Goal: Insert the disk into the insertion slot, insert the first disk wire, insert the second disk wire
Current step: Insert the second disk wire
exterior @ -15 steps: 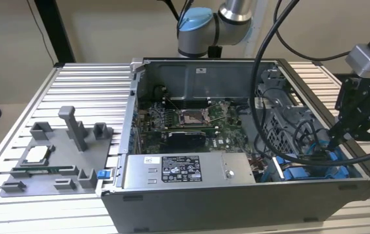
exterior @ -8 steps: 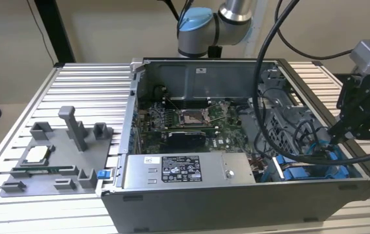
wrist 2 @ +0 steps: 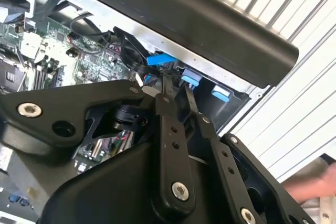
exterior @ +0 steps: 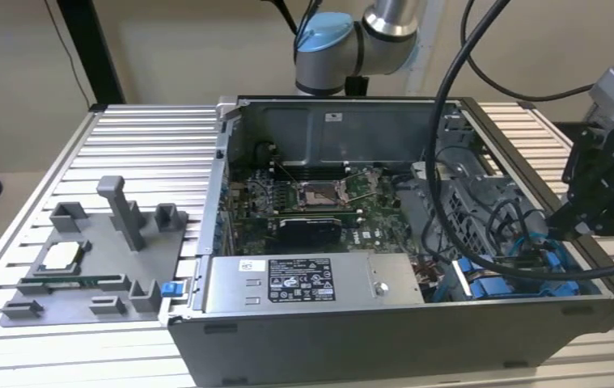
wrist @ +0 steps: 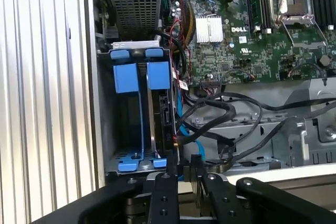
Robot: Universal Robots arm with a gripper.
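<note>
Disk (wrist: 163,114) sat on edge in insertion slot (wrist: 106,129), btwn blue rails (wrist: 126,77); gripper (wrist: 190,168) hung just beside its end, near blue cable (wrist: 179,111); gripper was open

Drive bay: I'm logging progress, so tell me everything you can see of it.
The drive bay is a grey metal frame with bright blue plastic rails and tabs, in a corner of the open computer case. In the first wrist view it has two side-by-side compartments: one looks dark and empty, the other holds what looks like the disk, edge-on. Black and blue cables run beside that filled side. The gripper hangs off one end.
</note>
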